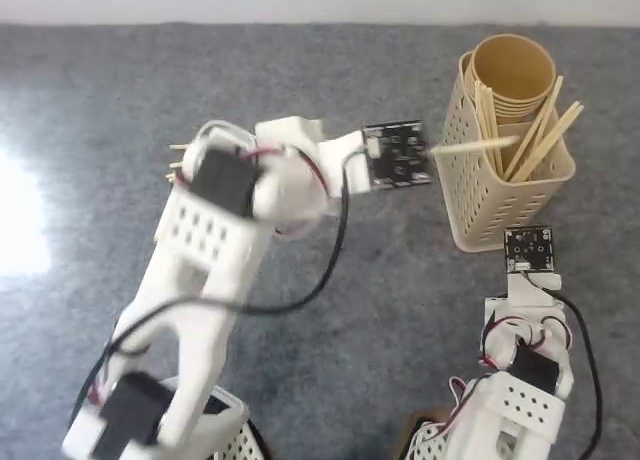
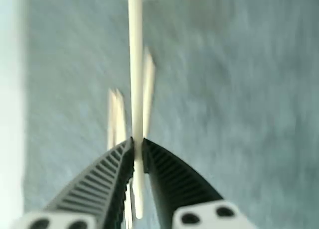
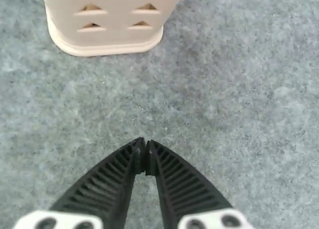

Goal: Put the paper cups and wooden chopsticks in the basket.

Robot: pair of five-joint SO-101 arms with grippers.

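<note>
A beige slotted basket (image 1: 500, 215) stands at the right of the high view, holding a stack of paper cups (image 1: 513, 72) and several wooden chopsticks (image 1: 545, 130). My left gripper (image 2: 137, 142) is shut on one wooden chopstick (image 2: 134, 64), whose far end (image 1: 470, 145) reaches over the basket's rim, above its opening. More chopsticks (image 2: 115, 117) show blurred on the carpet beyond it. A few chopstick ends (image 1: 177, 156) stick out from behind the left arm. My right gripper (image 3: 144, 142) is shut on nothing, just above the carpet in front of the basket's base (image 3: 104, 37).
Grey carpet (image 1: 90, 100) covers the whole table. The left arm (image 1: 215, 220) reaches diagonally across the middle. The right arm (image 1: 520, 370) stands at the front right, close below the basket. A bright glare patch (image 1: 15, 220) lies at the left edge.
</note>
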